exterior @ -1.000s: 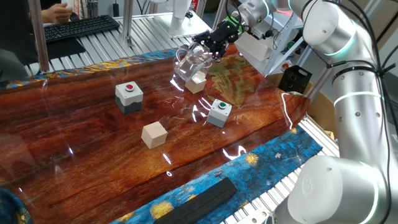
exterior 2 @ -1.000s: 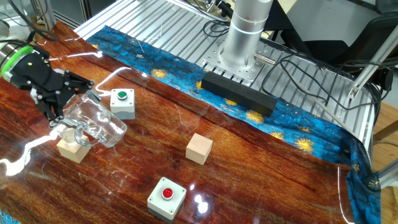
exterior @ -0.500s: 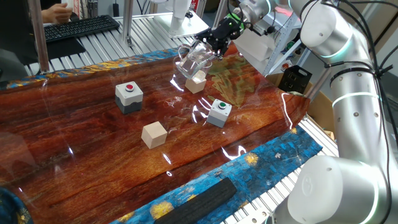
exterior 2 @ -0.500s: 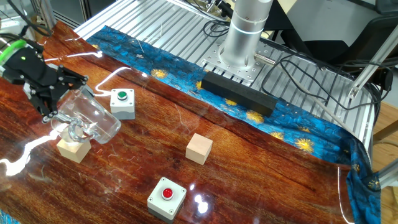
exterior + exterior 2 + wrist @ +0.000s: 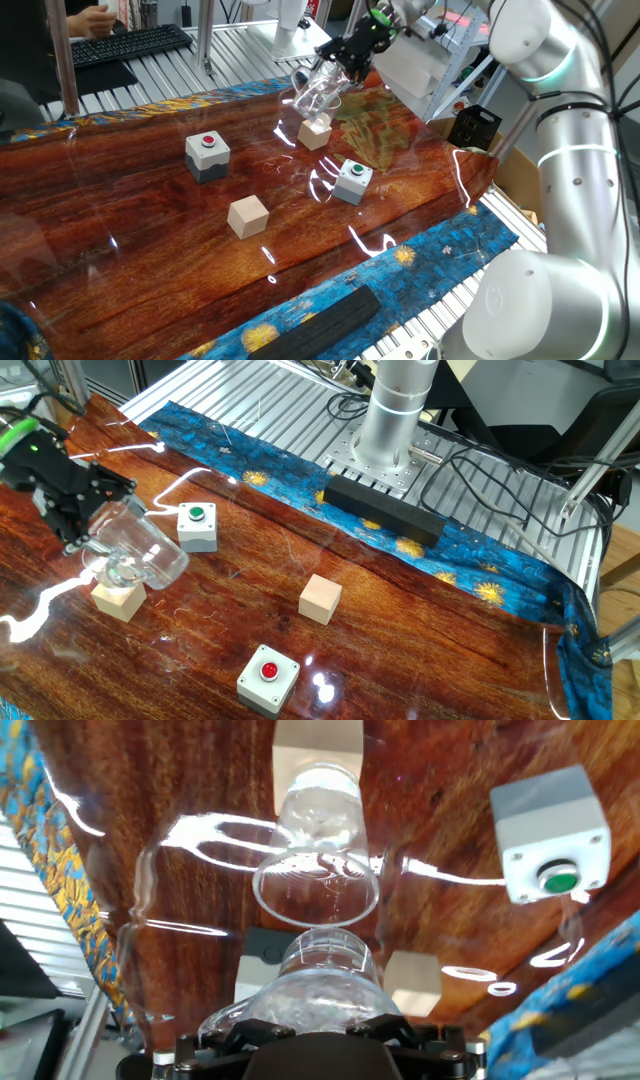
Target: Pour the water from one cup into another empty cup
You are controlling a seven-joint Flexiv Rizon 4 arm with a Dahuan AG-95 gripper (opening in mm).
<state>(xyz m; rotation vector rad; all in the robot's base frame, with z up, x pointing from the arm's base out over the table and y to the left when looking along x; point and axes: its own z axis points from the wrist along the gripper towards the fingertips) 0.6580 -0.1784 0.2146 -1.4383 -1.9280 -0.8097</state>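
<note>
My gripper (image 5: 350,52) is shut on the clear glass mug (image 5: 318,88) and holds it tilted in the air above a wooden cube (image 5: 315,133). In the other fixed view the gripper (image 5: 72,510) holds the mug (image 5: 140,550) mouth down to the right, handle ring low, over the same cube (image 5: 118,601). In the hand view the mug (image 5: 322,975) sits between the jaws of the gripper (image 5: 315,1028). The smaller clear cup (image 5: 317,850) stands just beyond the mug's mouth, in front of the cube (image 5: 318,745). I cannot make out the water.
A green-button box (image 5: 352,180) (image 5: 197,526) (image 5: 551,830) stands near the mug. A red-button box (image 5: 207,155) (image 5: 268,678) and a second wooden cube (image 5: 247,215) (image 5: 320,598) lie further out. A black bar (image 5: 385,510) lies on the blue cloth by the arm's base.
The gripper has lifted the mug a little and carried it toward the table's far edge, still tilted. Nothing else has moved.
</note>
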